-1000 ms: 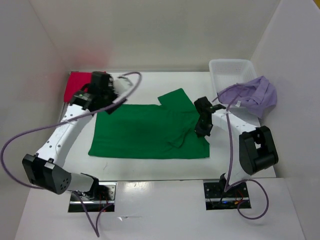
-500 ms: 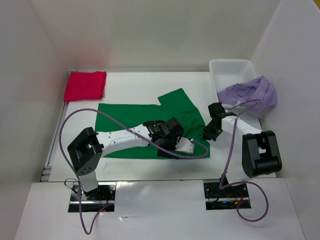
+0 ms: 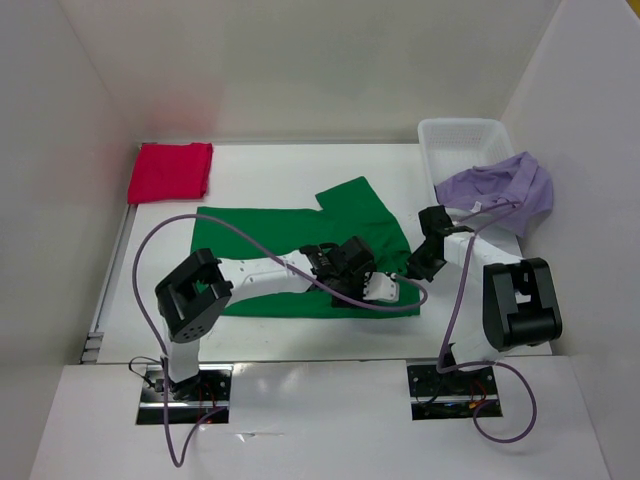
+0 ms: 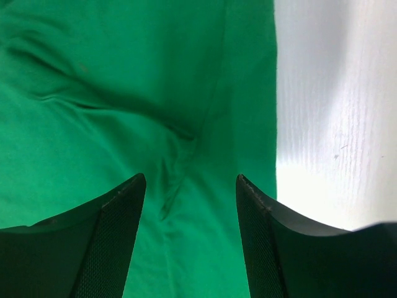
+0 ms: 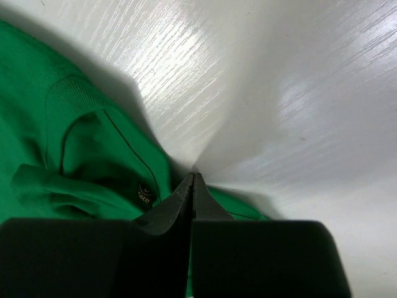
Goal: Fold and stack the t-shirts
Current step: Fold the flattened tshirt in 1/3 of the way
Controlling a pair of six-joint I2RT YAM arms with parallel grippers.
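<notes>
The green t-shirt (image 3: 260, 238) lies spread flat in the middle of the white table (image 3: 280, 175), one sleeve pointing toward the far side. The left arm reaches across the shirt's near half, and the left gripper (image 3: 385, 288) hovers at its near right corner. In the left wrist view its fingers are spread wide (image 4: 189, 180) over wrinkled green cloth (image 4: 93, 93), with the shirt's straight edge and bare table (image 4: 335, 93) just to one side. The right gripper (image 3: 415, 268) sits at the shirt's right edge. In the right wrist view its fingers are pressed together (image 5: 192, 177), the tip down at the cloth's border beside the ribbed neckline (image 5: 68, 93) and a small dark label (image 5: 144, 195). Whether a fold is caught between them cannot be told. The red t-shirt (image 3: 170, 172) rests folded in a neat rectangle at the far left corner, well apart from the green one. The white plastic basket (image 3: 428, 150) stands at the far right. The lavender t-shirt (image 3: 500, 188) is heaped in its near end and spills over the near and right rim.
</notes>
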